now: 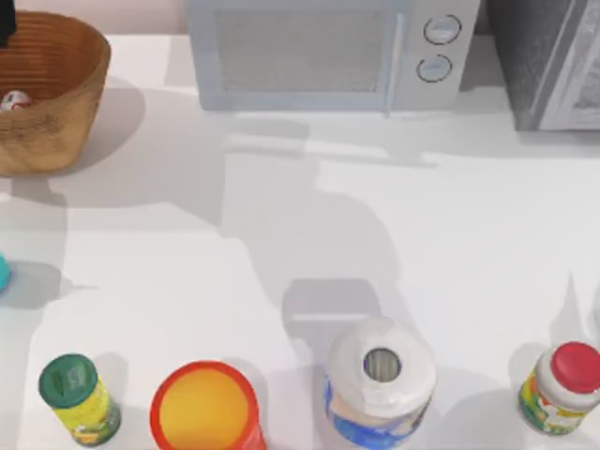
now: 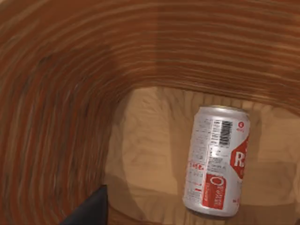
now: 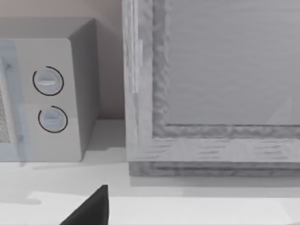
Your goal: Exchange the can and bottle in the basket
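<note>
The can [image 2: 216, 161] lies on its side on the floor of the basket [image 2: 61, 93], close to one end wall. The left wrist view looks straight down on it and shows its full length: a white body with red markings and a barcode, its long axis running almost straight up and down that picture, one rim near the ribbed wall and the other toward the open floor. From the top view little of this can be read; there the can [image 1: 13, 100] is a small white and red spot low inside the basket [image 1: 66, 89], which stands at the far left corner of the surface [image 1: 281, 234]. The left tool hangs over the basket's inside, looking down at the can, with one dark fingertip [image 2: 89, 211] at the edge of its own view, apart from the can; I cannot tell whether this tool is apart or together. The right tool faces the microwave [image 3: 51, 93] and a grey cabinet [image 3: 211, 93] at the back of the surface, one fingertip [image 3: 91, 208] showing, and its state cannot be told either. Along the near edge stand a green-capped bottle [image 1: 77, 397], an orange cup [image 1: 204, 409], a paper roll [image 1: 380, 380] and a red-capped bottle [image 1: 561, 386].
</note>
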